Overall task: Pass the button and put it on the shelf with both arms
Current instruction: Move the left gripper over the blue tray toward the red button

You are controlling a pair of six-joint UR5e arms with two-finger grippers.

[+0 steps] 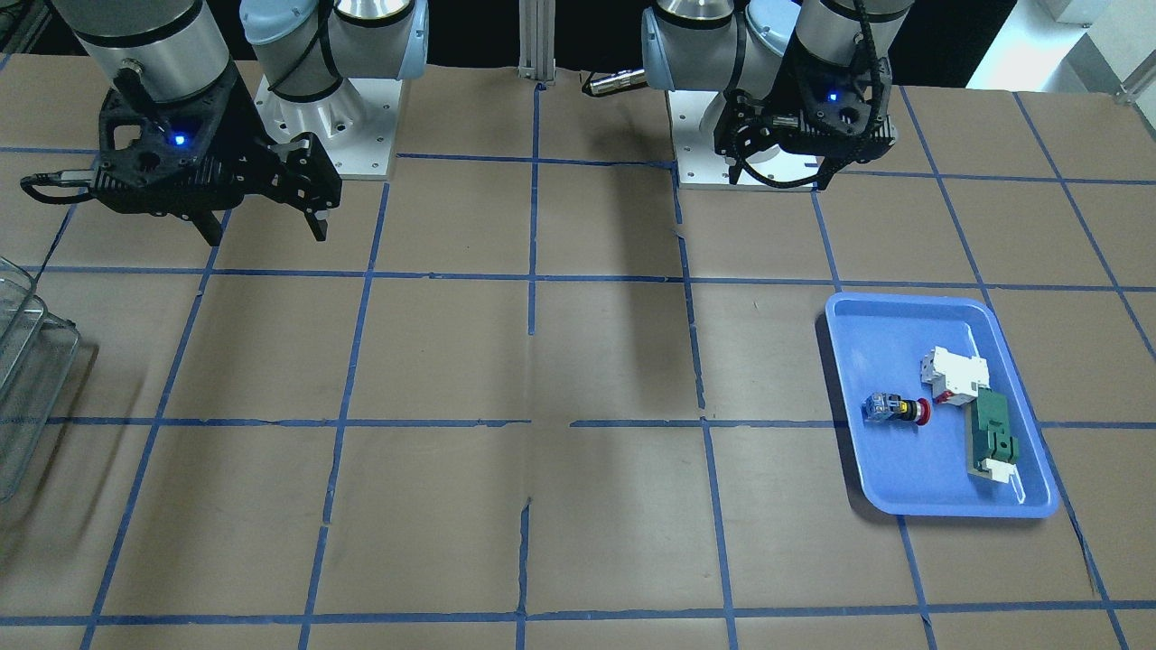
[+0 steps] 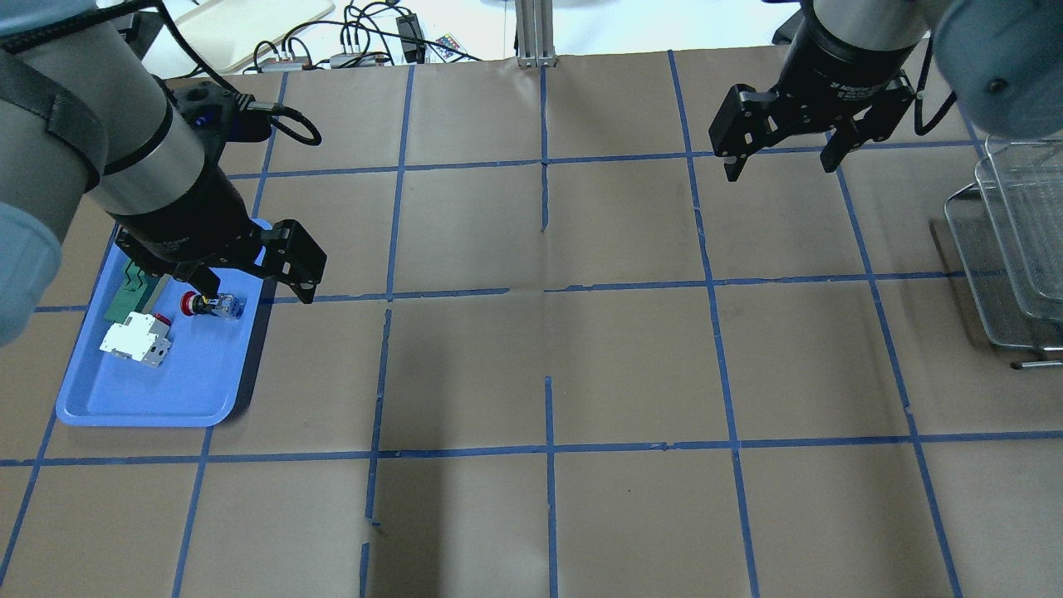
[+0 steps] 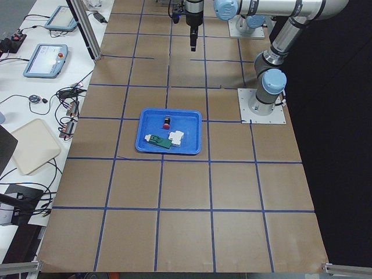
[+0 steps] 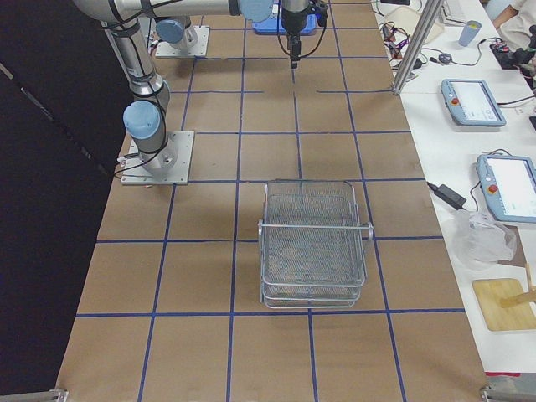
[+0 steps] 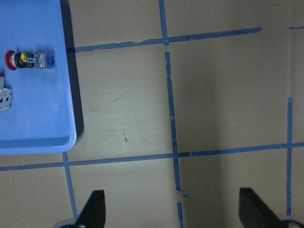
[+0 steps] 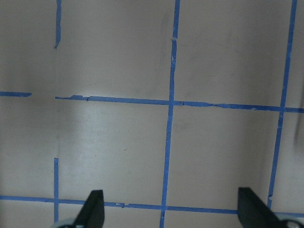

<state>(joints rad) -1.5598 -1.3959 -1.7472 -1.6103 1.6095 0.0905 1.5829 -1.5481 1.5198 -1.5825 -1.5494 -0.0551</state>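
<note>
Robotics lab / test cell. Evidence: left arm (image 3: 273, 55) + right arm (image 4: 132, 59) are industrial cobots, each bolted via a metal base plate (image 3: 263, 113) to one big table (image 2: 631, 365) papered in brown, w/ a blue tape grid (image 2: 631, 447) marking the top into squares. Alu extrusion post (image 2: 536, 33) stands at the table's far edge. White side bench (image 3: 14, 75) runs alongside, carrying teach pendants (image 4: 473, 102), loose cables (image 2: 365, 46) and a power adapter (image 4: 442, 194). Blue tray (image 1: 939, 507) on the table holds small elec parts (image 1: 957, 375). Fixed cams cover the table from 4 sides, plus 1 cam per wrist, so it's a data-collection setup
</note>
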